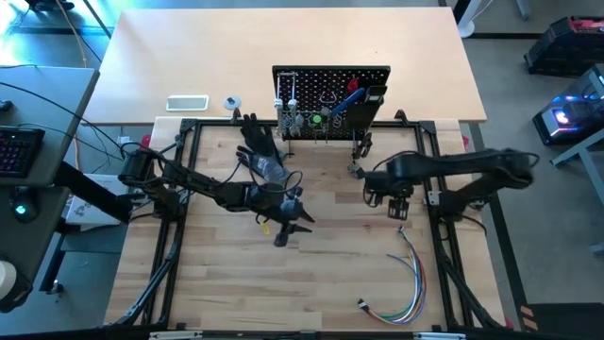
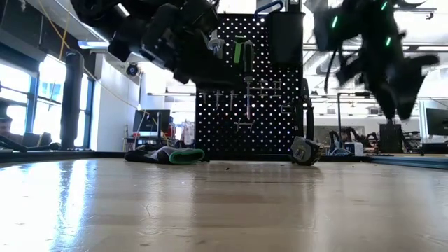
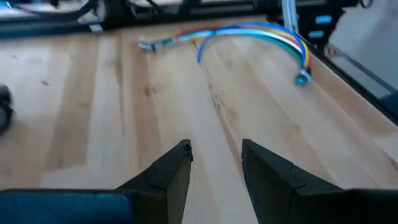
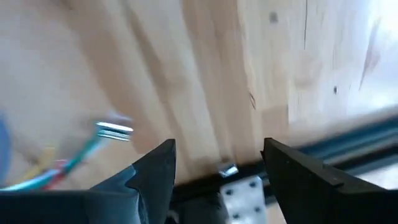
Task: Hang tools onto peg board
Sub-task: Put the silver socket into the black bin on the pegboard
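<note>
Nearest on the table (image 1: 311, 283), toward the right: bundle of coloured wires (image 1: 408, 274), loose and not part of the job. Farther in, left gripper (image 1: 293, 219) hovering over mid-table, jaws apart with nothing between them, bare wood showing through the gap in the left wrist view. Right gripper (image 1: 399, 202) hanging just to the right of centre, jaws wide apart and empty. Beyond these, black glove (image 1: 257, 142) lying left of the peg board (image 1: 330, 80). Small metal tool (image 1: 356, 170), possibly a wrench or a tape, resting just in front of the board's right leg. Likely stiff, smooth and slippery; best pinched across its body. Other tools (image 1: 321, 118) already hanging on the board.
</note>
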Motion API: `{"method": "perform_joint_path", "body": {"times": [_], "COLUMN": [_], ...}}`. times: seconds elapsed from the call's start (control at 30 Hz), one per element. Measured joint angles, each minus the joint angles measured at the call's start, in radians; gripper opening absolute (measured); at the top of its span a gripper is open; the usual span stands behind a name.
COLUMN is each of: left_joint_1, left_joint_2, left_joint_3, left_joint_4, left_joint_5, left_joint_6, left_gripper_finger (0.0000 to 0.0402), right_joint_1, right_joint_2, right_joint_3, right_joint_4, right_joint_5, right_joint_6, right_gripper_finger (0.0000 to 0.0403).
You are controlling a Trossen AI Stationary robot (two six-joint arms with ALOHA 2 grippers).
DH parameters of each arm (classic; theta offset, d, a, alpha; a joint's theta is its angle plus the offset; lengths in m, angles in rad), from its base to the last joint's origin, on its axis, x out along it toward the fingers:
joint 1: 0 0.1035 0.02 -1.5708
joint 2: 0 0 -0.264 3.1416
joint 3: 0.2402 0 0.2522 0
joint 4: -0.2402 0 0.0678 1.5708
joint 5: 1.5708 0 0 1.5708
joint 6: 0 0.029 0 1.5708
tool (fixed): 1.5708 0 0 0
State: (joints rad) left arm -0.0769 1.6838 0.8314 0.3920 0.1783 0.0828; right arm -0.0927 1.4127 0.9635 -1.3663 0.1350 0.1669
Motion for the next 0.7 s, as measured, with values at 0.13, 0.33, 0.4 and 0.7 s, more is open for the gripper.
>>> {"method": "perform_joint_path", "body": {"times": [0.13, 0.33, 0.4, 0.7], "left_joint_1": [0.000, 0.004, 0.008, 0.010], "left_joint_2": [0.005, 0.049, 0.068, 0.172], "left_joint_3": [0.000, 0.001, 0.002, 0.033], "left_joint_4": [0.069, 0.197, 0.215, 0.238], "left_joint_5": [-0.043, -0.050, -0.051, -0.045], "left_joint_6": [0.014, 0.024, 0.016, -0.017], "left_gripper_finger": [0.0136, 0.0136, 0.0136, 0.0136], "right_joint_1": [0.091, 0.223, 0.252, 0.376], "right_joint_2": [-0.139, -0.299, -0.320, -0.445], "right_joint_3": [0.038, 0.046, 0.045, -0.145], "right_joint_4": [0.024, 0.132, 0.107, 0.255], "right_joint_5": [-0.034, -0.059, -0.058, 0.090], "right_joint_6": [0.069, 0.193, 0.223, 0.288], "right_gripper_finger": [0.0231, 0.0231, 0.0231, 0.0231]}}
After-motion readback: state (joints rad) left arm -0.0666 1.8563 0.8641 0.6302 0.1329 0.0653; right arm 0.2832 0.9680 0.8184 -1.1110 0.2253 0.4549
